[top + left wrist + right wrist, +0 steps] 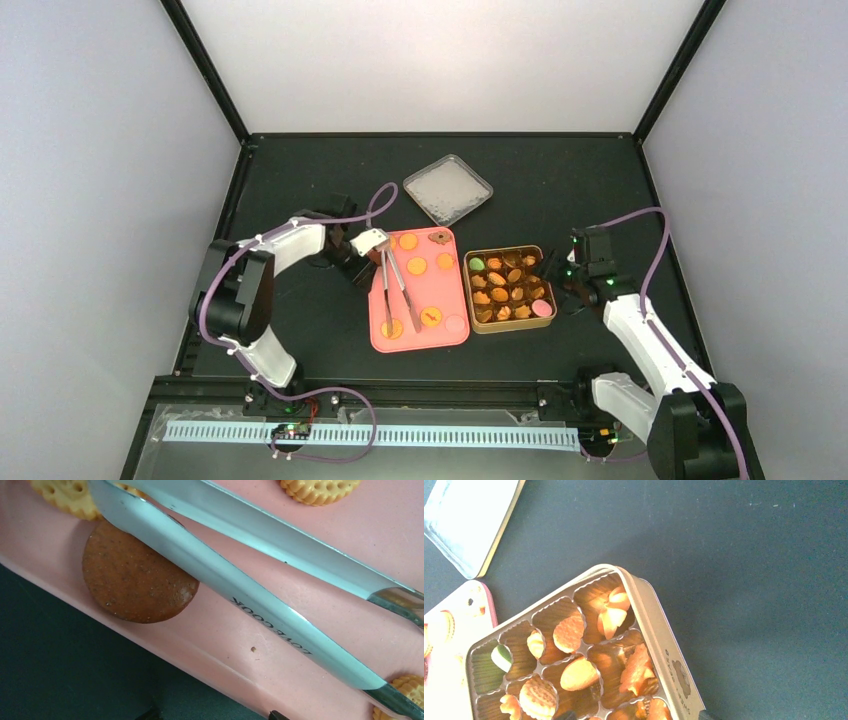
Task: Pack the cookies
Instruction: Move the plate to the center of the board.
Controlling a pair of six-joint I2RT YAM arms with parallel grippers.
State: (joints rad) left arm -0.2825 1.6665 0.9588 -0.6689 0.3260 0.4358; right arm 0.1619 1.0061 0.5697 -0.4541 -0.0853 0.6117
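Note:
Several orange cookies (417,266) and a dark brown cookie (438,237) lie on the pink tray (440,338). Metal tongs (397,290) rest across the tray's left part. In the left wrist view the tongs (240,595) cross over a dark brown cookie (130,585) near the tray's edge (215,665). My left gripper (350,265) (211,715) hovers at that edge, open, with only tray and table between its fingertips. The gold tin (510,249) (664,640) holds orange cookies (579,674), a green one (502,657) and a pink one (541,308). My right gripper (568,275) (635,716) stands open astride the tin's right wall.
The tin's silver lid (448,188) (469,520) lies behind the tray and the tin. Dark table (300,330) surrounds everything, with black frame posts at its back corners.

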